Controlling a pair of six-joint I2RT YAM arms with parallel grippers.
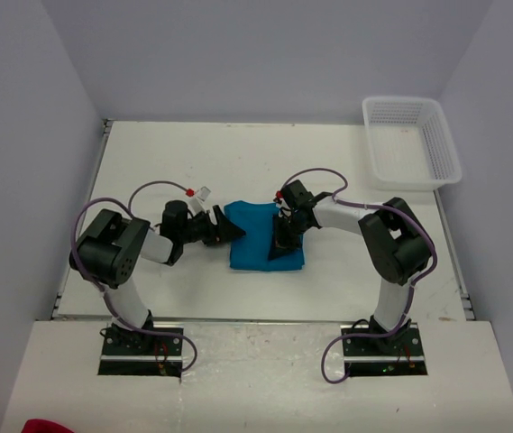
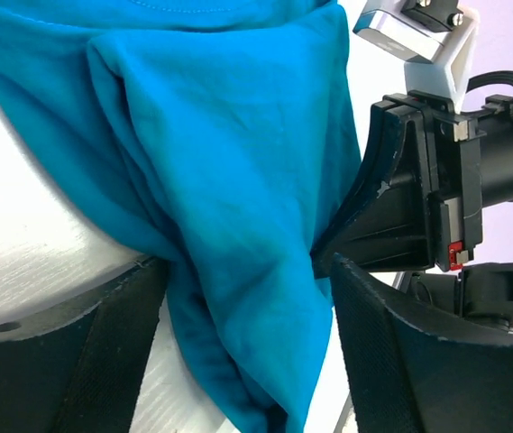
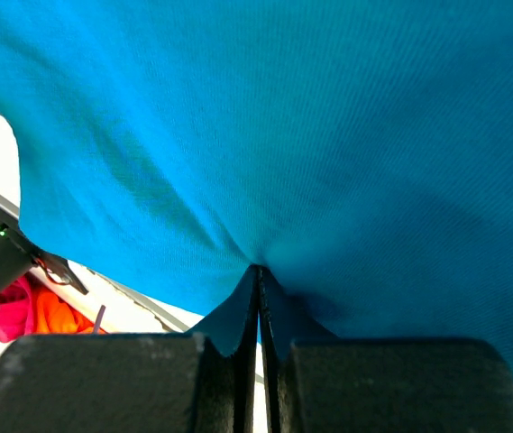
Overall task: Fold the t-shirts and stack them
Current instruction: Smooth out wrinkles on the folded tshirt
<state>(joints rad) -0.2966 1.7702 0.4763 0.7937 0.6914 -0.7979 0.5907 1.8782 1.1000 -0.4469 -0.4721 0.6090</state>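
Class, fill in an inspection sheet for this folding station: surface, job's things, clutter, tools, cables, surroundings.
Surface: white table, flat and matte.
Job's things: one teal t-shirt, folded into a compact rectangle mid-table; no stack seen.
Clutter: white mesh basket at the far right corner; red cloth on the near left ledge, off the table.
Tools: left tool open at the shirt's left edge, cloth lying loose between its fingers; right tool shut, its tips apparently pinching a pucker of the t-shirt.
Cables: purple cables loop along both arms; none lies on the shirt.
Surroundings: plain pale walls on three sides.
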